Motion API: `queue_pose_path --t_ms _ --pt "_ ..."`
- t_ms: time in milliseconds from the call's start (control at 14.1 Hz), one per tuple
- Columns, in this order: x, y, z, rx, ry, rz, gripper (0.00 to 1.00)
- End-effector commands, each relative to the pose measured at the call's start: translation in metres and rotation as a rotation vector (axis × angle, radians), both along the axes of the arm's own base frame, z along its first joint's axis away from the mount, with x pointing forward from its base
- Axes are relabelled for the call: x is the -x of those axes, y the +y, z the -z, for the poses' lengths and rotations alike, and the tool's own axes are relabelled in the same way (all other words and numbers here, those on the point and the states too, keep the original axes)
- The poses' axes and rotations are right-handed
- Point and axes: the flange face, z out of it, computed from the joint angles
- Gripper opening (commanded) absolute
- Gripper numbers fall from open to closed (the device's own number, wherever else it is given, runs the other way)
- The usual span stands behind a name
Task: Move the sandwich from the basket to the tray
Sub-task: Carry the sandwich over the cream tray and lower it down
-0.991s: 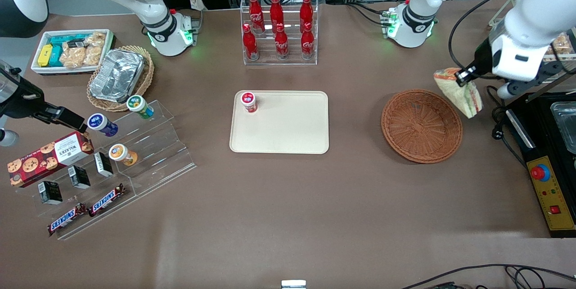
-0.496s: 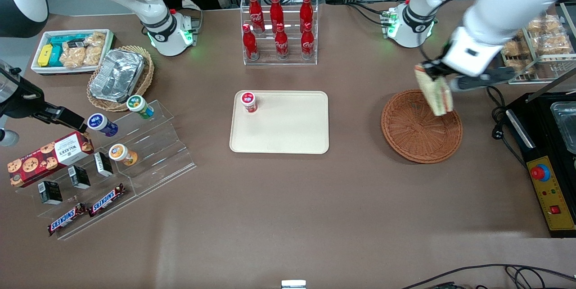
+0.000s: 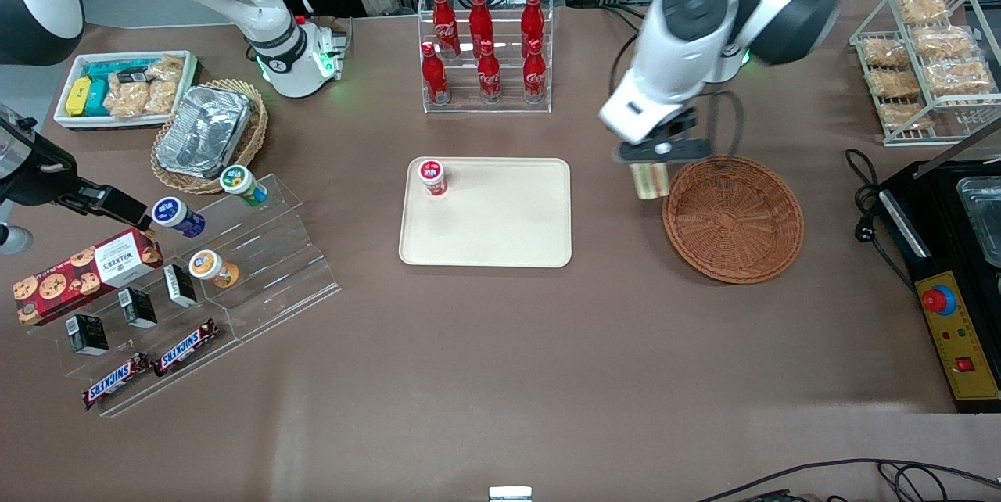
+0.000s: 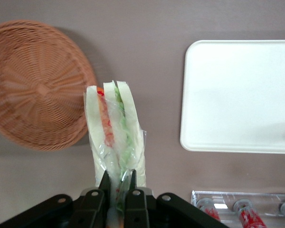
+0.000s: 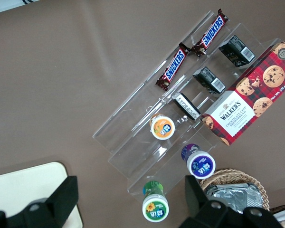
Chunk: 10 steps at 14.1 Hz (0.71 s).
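The tray (image 3: 500, 228) lies mid-table, bare but for a small red-lidded cup (image 3: 432, 176) in its corner at about ten o'clock from its centre. The basket (image 3: 733, 219) sits empty at the tray's three o'clock. Between them hangs the gripper (image 3: 653, 166), clamped onto the sandwich (image 4: 115, 137), which dangles over bare table just beside the basket's rim. To do this carry well, I judge: travel level toward nine o'clock, keep the wedge clear of the tray's rim, lower over the open middle away from the cup, and let go only once it rests on the surface. In the front view the arm covers most of the sandwich; only a pale stub shows. The wrist view cuts off the tray's edge and hides the pinch point inside the wrapper.
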Motion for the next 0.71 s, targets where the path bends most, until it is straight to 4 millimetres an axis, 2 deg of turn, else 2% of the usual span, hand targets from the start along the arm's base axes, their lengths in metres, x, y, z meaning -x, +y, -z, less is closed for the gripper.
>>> queue_pose_path --t_ms 0,354,637 --pt "0.000 -0.041 0.036 0.001 -0.010 0.031 0.00" --pt "0.013 -0.102 0.101 0.086 -0.035 0.030 0.00" --pt "0.017 -0.125 0.151 0.085 -0.077 0.046 0.00"
